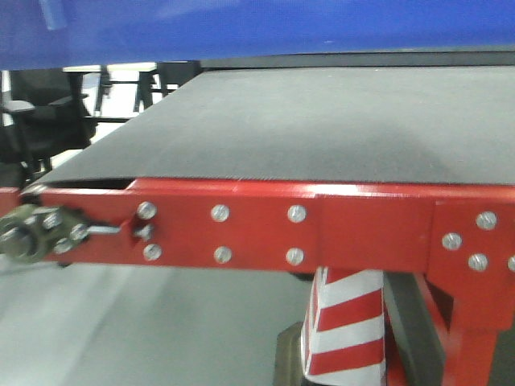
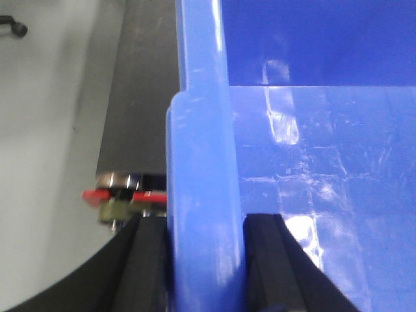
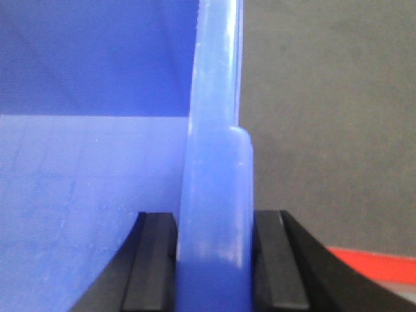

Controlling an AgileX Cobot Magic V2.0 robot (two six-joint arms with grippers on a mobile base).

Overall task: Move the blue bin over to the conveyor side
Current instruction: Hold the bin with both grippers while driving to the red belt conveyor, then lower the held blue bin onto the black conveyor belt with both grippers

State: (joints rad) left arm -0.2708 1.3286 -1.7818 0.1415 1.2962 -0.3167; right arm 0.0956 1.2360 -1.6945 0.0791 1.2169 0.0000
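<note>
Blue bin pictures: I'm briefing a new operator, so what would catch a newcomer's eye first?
The thick rim of the blue bin fills both wrist views, clamped by the left gripper and the right gripper. In the front view, a red bolted frame edges the dark-grey belt, with the bin's blue across the top.

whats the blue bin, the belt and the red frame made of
The blue bin looks like moulded plastic, glossy, with light glare and fine scuffs on its wall. The belt is probably rubber or coated fabric, matt dark grey with fine grain. The red frame is likely painted metal, shiny, fastened with silver bolts.
</note>
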